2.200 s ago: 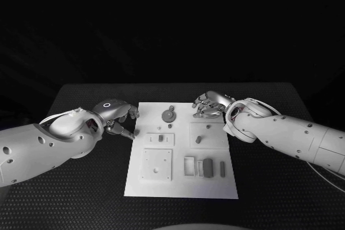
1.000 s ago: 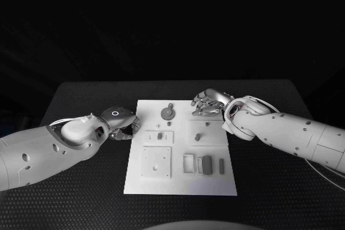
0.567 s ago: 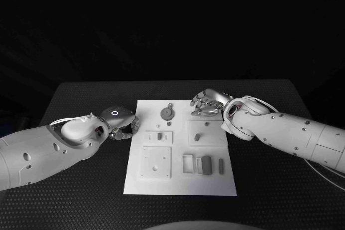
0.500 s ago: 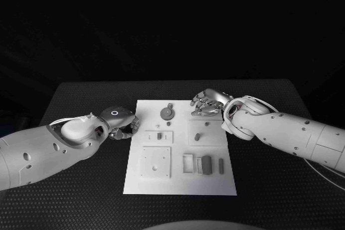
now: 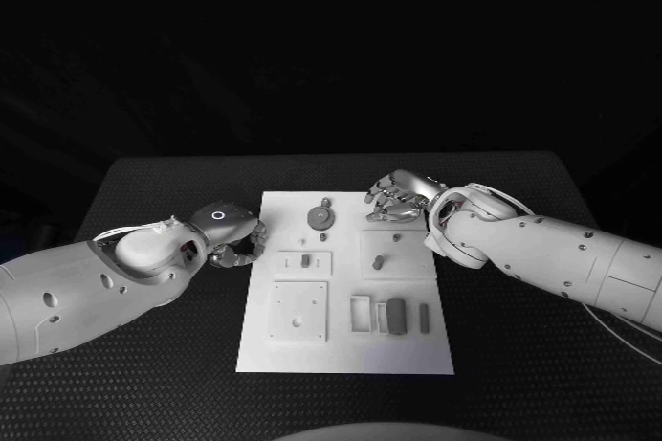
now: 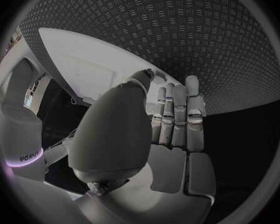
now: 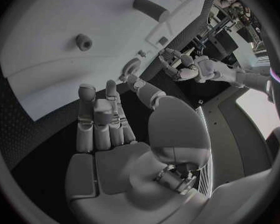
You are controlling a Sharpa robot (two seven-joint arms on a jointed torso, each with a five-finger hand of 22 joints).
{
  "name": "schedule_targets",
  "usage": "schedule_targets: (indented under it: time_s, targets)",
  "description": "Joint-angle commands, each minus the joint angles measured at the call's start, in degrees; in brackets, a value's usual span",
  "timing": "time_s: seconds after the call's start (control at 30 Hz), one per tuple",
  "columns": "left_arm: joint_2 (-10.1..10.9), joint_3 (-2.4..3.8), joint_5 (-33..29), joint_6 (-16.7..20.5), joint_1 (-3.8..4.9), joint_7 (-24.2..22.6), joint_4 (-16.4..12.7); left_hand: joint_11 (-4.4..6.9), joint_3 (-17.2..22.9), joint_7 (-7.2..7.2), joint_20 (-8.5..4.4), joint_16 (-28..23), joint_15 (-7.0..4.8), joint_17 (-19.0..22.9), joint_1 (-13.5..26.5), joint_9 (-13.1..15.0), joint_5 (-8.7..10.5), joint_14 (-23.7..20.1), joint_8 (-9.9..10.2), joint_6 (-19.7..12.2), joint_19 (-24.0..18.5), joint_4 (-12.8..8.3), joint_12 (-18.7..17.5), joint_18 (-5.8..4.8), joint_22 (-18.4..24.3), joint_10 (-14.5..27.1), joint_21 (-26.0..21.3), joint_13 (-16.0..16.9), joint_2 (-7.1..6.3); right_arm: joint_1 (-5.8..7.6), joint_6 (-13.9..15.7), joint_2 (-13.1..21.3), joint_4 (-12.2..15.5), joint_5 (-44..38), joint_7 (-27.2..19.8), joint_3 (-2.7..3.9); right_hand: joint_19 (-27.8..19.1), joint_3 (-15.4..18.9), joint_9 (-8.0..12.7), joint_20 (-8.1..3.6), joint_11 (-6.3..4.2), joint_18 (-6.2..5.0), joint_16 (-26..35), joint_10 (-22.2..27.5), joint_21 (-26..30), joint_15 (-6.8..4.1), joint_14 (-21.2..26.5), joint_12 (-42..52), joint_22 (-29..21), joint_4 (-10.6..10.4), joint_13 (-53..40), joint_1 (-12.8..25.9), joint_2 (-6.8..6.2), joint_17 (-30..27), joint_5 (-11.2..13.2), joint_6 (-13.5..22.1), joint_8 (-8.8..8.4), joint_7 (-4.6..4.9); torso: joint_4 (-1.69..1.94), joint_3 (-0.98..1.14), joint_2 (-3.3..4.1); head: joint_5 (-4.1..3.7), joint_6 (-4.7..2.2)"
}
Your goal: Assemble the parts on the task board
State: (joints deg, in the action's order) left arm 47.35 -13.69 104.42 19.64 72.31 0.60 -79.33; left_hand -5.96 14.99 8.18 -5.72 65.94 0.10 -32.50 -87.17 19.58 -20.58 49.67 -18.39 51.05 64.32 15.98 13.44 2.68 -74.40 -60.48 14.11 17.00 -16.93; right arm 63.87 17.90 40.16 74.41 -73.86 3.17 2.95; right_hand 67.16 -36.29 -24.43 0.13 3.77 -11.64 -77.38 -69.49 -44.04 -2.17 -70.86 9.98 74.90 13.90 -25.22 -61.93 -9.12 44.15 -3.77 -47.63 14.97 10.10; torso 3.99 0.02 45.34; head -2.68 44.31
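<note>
The white task board [image 5: 345, 350] lies in the middle of the table. On it are a round grey part [image 5: 321, 217], a small peg [image 5: 324, 237], a short part in a small plate [image 5: 305, 260], an upright peg [image 5: 378, 262] and dark bars [image 5: 396, 317] near the front. My left hand [image 5: 237, 242] hovers at the board's left edge; the left wrist view shows the left hand [image 6: 171, 129] with fingers bent and nothing in it. My right hand [image 5: 396, 200] is over the board's far right corner, and the right wrist view shows the right hand [image 7: 109, 134] holding nothing.
A square plate [image 5: 299, 312] and an open frame [image 5: 362, 313] sit on the board's near half. The black ribbed table [image 5: 152, 384] runs wide on both sides. In the right wrist view, the peg [image 7: 84, 41] stands on the board [image 7: 47, 59] beyond my fingers.
My left arm has swung in and its hand has come up against the board's left edge, fingers drawn closer together. The right hand has barely moved. The parts stay where they were.
</note>
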Motion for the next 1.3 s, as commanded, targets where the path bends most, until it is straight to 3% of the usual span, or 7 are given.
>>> schedule_targets:
  time_s: [0.03, 0.43, 0.67, 1.3]
  targets:
    - [-0.1, 0.05, -0.8, 1.4, 0.01, 0.2, -0.1, -0.56, -0.2, 0.51, 0.32, -0.2, 0.34, -0.1, 0.4, -0.2, 0.12, 0.3, 0.7, -1.1, 0.4, 0.0, -0.4, 1.48, -0.1, 0.0, -0.4, -0.1, -0.1, -0.04, 0.0, 0.0, 0.0, 0.0, -0.5, 0.01, 0.1, -0.1, 0.1, -0.48, 0.42, -3.36, 0.2, 0.0, 0.3, -0.04, 0.2, 0.2, 1.1, -0.3, -0.1, 0.6, 0.13, -0.1, -0.1, 0.0, 0.18, 0.36, 0.01, 0.01, 0.0, -0.01, -0.01]
    - [-0.6, 0.04, -0.6, -2.4, 0.01, 0.9, 0.1, -0.52, 0.8, 0.33, 0.52, -0.3, 0.41, -0.4, 0.2, 0.0, -0.49, 0.4, 0.4, -0.5, 0.6, 0.1, -0.9, 1.69, -0.2, -0.1, -0.6, 0.0, 0.12, -0.04, 0.1, 0.0, 0.2, 0.0, -0.5, 0.01, 0.1, -0.1, 0.1, -0.49, 0.42, -3.36, 0.2, 0.0, 0.3, -0.04, 0.2, 0.2, 1.1, -0.3, -0.1, 0.6, 0.13, -0.1, -0.1, 0.0, 0.18, 0.36, 0.03, 0.07, -0.02, 0.08, -0.14]
    - [-0.7, 0.04, -0.4, -3.8, 0.01, 1.1, 0.2, 0.46, 2.0, -1.08, 0.27, -0.3, -0.15, -0.7, -0.2, 0.3, -0.53, 0.4, 0.0, 0.3, 0.6, -0.1, -1.3, 1.49, -0.6, 0.0, -0.7, 0.0, 0.63, -0.04, 0.1, 0.0, 0.3, 0.0, -0.5, 0.01, 0.1, -0.1, 0.1, -0.49, 0.42, -3.36, 0.2, 0.0, 0.3, -0.04, 0.2, 0.2, 1.1, -0.3, -0.1, 0.6, 0.13, -0.1, -0.1, 0.0, 0.18, 0.36, 0.03, 0.06, 0.0, 0.06, -0.19]
    - [-1.5, 0.04, -0.3, -6.2, 0.01, 2.5, 0.9, 0.44, 3.3, -0.4, -0.05, -0.4, -0.27, -1.1, 0.2, 0.1, -1.08, 0.2, 0.7, -0.8, 0.5, -0.2, -1.8, 1.12, -1.1, 0.2, -1.0, 0.1, 0.95, -0.04, 0.1, 0.0, 0.3, 0.0, -0.5, 0.01, 0.1, -0.1, 0.1, -0.49, 0.42, -3.36, 0.2, 0.0, 0.3, -0.04, 0.2, 0.2, 1.1, -0.3, -0.1, 0.6, 0.12, -0.1, -0.1, 0.0, 0.2, 0.36, 0.01, -0.01, 0.04, -0.12, 0.01]
